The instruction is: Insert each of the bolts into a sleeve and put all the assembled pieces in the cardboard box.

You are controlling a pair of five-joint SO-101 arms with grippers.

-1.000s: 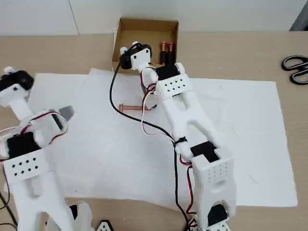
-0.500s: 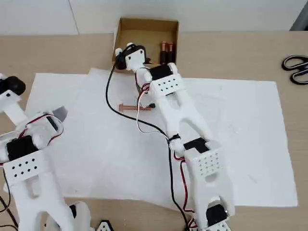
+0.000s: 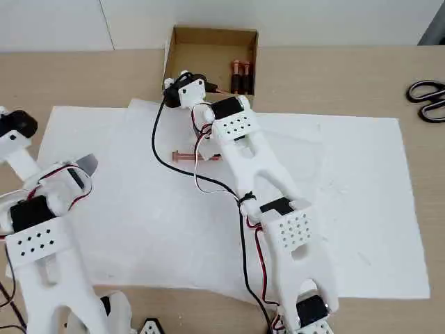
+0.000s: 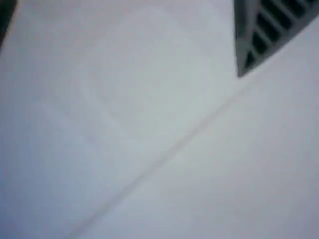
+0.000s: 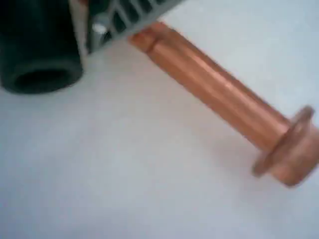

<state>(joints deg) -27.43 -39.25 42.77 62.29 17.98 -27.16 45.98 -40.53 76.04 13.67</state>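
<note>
Light wooden table [image 3: 334,76], white sheet [image 3: 348,181] spread over it, black scissors [image 3: 427,99] at edge, white wall [image 3: 278,17] behind

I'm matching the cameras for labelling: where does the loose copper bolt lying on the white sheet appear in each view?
High view: the copper bolt lies on the white sheet, left of centre, nearer the arms than the cardboard box.
Right wrist view: the copper bolt is close up, slantwise, its plain end near a black sleeve.
Left wrist view: bare white sheet with a crease.
Shared landmark: the white sheet.
</note>
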